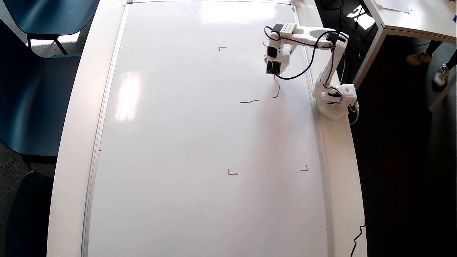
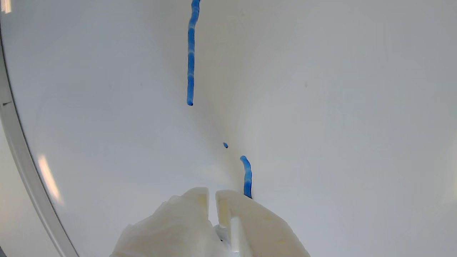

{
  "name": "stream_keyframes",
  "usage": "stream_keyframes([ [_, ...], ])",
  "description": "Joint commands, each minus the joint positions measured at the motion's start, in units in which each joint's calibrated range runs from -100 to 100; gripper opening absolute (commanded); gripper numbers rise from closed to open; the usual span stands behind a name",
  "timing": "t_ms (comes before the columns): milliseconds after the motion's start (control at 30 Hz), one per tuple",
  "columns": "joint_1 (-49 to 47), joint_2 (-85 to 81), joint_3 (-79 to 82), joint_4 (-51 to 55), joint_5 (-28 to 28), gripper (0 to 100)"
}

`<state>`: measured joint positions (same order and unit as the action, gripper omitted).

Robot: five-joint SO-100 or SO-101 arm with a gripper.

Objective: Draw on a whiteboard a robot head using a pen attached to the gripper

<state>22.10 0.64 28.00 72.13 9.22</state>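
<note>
3 dark-blue strokes lie on the whiteboard in the overhead view: a short, nearly level line to the left, a shorter slanted line to its right and a very short one by the gripper, apart from each other. These are the only parts of the robot head drawn; no closed outline is present. 3 red corner marks are visible, 1 at upper centre and 2 lower down. Above the strokes, the gripper hangs over the board just above the slanted line, with the arm's base on the table rim at the board's right edge. In the wrist view, a long stroke, a dot and a short stroke appear left to right. The fingers stand nearly together with a narrow slit between them. The pen itself cannot be made out clearly.
</note>
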Motion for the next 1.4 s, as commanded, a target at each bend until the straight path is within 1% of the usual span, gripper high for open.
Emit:
stream_keyframes([
  [0,2.25,2.59,-3.17,-0.36,1.18,1],
  [467,9.25,11.48,-15.25,0.07,1.29,1],
  [767,12.56,16.01,-21.97,0.42,2.31,1],
  [933,11.68,19.03,-24.96,0.24,2.09,1],
  [1233,6.96,22.38,-28.23,-0.28,1.61,1],
  [1367,5.49,24.06,-31.23,-0.36,0.11,1],
])
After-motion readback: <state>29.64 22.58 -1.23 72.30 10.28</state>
